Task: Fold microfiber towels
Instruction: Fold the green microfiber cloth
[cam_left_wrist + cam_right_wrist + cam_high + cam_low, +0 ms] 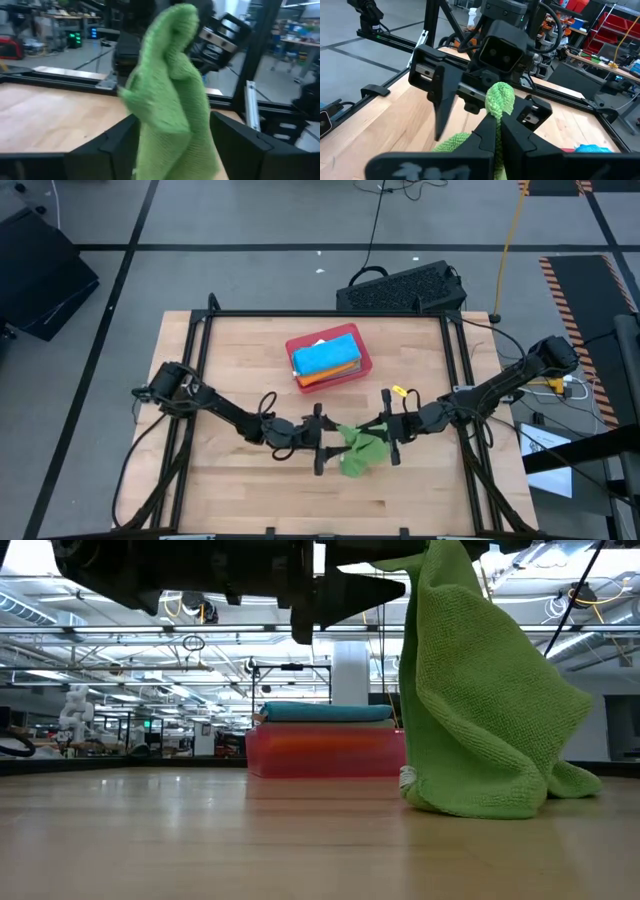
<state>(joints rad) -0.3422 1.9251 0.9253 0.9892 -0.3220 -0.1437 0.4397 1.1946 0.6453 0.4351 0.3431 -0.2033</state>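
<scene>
- Pinching a fold of the bright green microfiber towel (pixel 358 450), the right gripper (pixel 385 438) has its two dark fingers (pixel 514 136) pressed together on the cloth, as the right wrist view shows
- From that grip the soft green cloth hangs down in loose folds, and in the low view its lower edge (pixel 480 802) rests bunched on the pale wooden table (pixel 240 360)
- Just across from it, the left gripper (pixel 322 442) faces the right one over the front middle of the table, fingers (pixel 115 145) spread wide on either side of the hanging towel
- From the left wrist view the cloth passes between those open fingers; I cannot tell whether either one touches it
- Both dark arms reach in from the table's outer sides and meet near its centre
- Behind the grippers, toward the back of the table, stands the rigid red rectangular tray (pixel 362 363)
- Inside the tray lies a neat stack of folded towels: a bright blue towel (pixel 325 356) on top, an orange towel (pixel 318 379) showing at the stack's edge beneath it
- Near the right gripper a small yellow tag (pixel 399 391) is attached to the arm
</scene>
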